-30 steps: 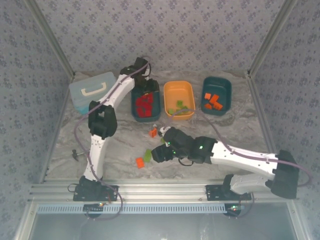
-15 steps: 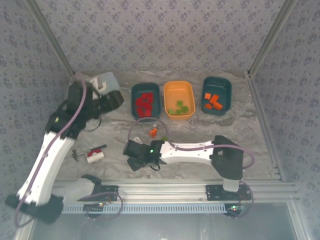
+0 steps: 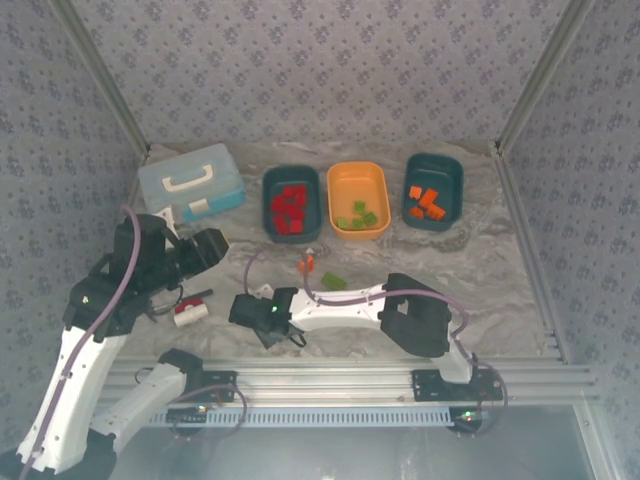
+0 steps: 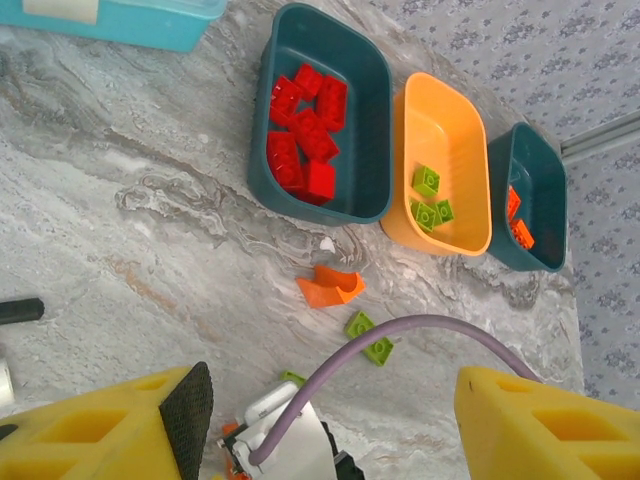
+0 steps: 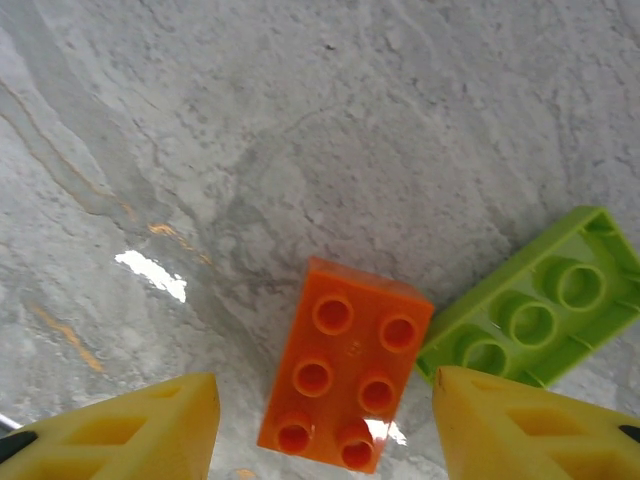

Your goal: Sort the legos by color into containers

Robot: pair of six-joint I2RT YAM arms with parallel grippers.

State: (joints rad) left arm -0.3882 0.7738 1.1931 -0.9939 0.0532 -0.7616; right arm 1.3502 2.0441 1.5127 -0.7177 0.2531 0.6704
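Since half a second earlier, the left arm (image 3: 75, 370) had drawn back from the case (image 3: 190, 180) toward the near left, leaving the case's lid and handle in plain sight, and the right arm (image 3: 340, 305) had stretched further left along the front of the desk (image 3: 480, 270). Three tubs stood in a row at the back, right of the case: the left tub (image 4: 365, 120), teal, held the red bricks (image 4: 305, 130); the orange tub (image 4: 440, 120) in the middle held a few green bricks (image 4: 428, 195); the right tub (image 4: 540, 180), teal, held the orange bricks (image 4: 518, 220). The left pincer (image 4: 335, 400) hung high over the desk, jaws wide with nothing between them. The right pincer (image 5: 325, 400) stood low over the desk near its front, left of centre, jaws apart and straddling an oblong orange brick (image 5: 350, 365) that lay studs up; a gap showed between that brick and one finger (image 5: 130, 425), while the other finger (image 5: 530, 420) was just beside it. An oblong green brick (image 5: 535, 320) lay studs down, touching the orange one's corner. Between the tubs and the right arm a loose orange brick (image 4: 330, 287) and a green brick (image 4: 368, 335) lay on the desk, near one another. A white cylinder (image 3: 190, 313) with a red end lay left of the right pincer.
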